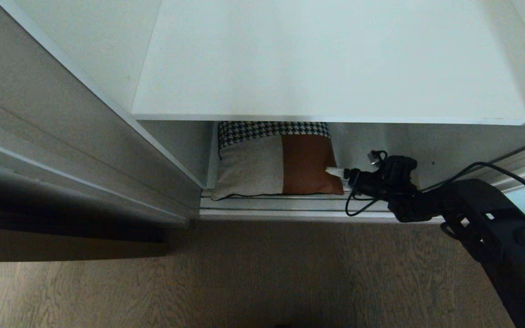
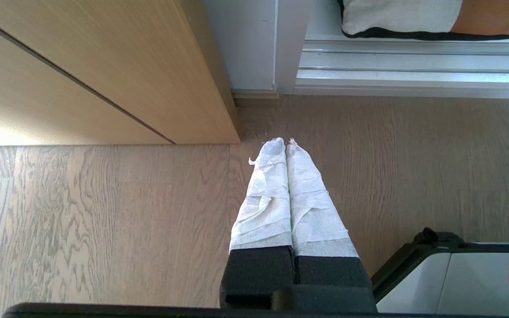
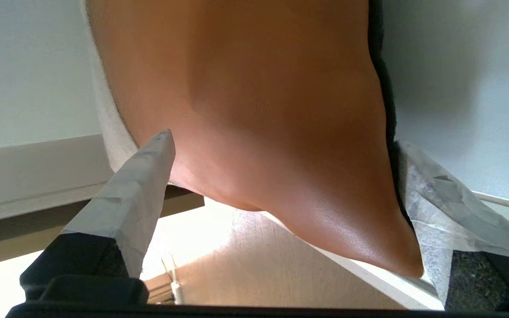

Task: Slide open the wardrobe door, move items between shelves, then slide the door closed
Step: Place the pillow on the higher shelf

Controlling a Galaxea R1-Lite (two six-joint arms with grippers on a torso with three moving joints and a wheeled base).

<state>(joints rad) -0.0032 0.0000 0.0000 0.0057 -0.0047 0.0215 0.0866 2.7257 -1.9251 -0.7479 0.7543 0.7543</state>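
The patchwork cushion (image 1: pixel 276 166) lies on the wardrobe's bottom board, under the wide white shelf (image 1: pixel 331 68). Its houndstooth strip is at the back, with a cream panel on the left and a rust-brown leather panel on the right. My right gripper (image 1: pixel 337 175) reaches in from the right at the cushion's front right corner. In the right wrist view the right gripper (image 3: pixel 283 141) is open wide, and the leather corner (image 3: pixel 281 88) sits between its wrapped fingers. The sliding wardrobe door (image 1: pixel 517 199) shows as pale glass at the far right. My left gripper (image 2: pixel 285 141) hangs shut over the floor.
Silver door tracks (image 1: pixel 290 207) run along the wardrobe's front edge. A grey wardrobe panel (image 1: pixel 62 136) fills the left side. A tan wood door (image 2: pixel 104 70) stands beside the wardrobe post. Wood floor (image 1: pixel 262 273) lies in front, and my base (image 2: pixel 466 278) shows near the left gripper.
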